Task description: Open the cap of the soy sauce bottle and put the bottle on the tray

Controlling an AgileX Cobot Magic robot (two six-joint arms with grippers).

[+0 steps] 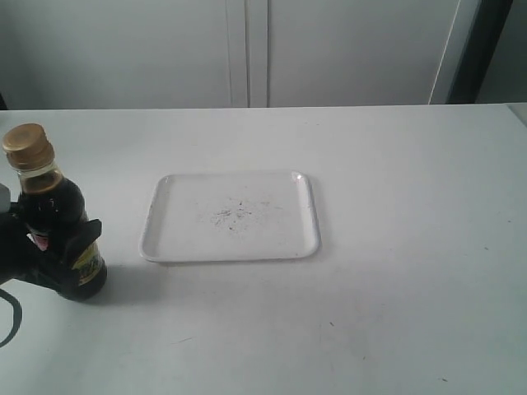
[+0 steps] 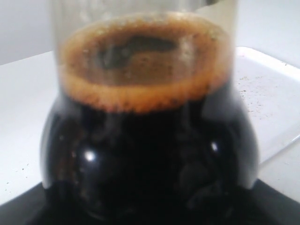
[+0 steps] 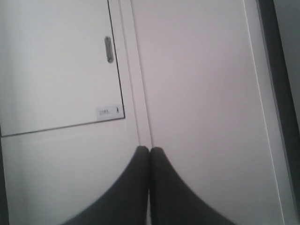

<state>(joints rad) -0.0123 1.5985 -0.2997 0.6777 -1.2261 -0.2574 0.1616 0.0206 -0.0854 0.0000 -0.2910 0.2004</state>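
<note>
The soy sauce bottle [image 1: 49, 202] stands upright at the table's far left, its gold-brown cap [image 1: 27, 146] down on the neck. My left gripper [image 1: 49, 247] is shut on the bottle's lower body, with a black finger [image 1: 85, 239] across the label. In the left wrist view the bottle [image 2: 150, 154] fills the frame, dark liquid with a foam ring, and the fingers are mostly hidden. The white tray [image 1: 173, 222] lies flat at the table's middle, to the right of the bottle, also seen as the tray [image 2: 267, 93]. My right gripper [image 3: 149, 151] is shut on nothing and faces a white cabinet.
White cabinet doors [image 1: 247, 49] stand behind the table's far edge. A door handle [image 3: 108, 49] and a small label [image 3: 108, 111] show in the right wrist view. The right arm is outside the exterior view. A dark cable [image 1: 10, 317] curls at the near left edge.
</note>
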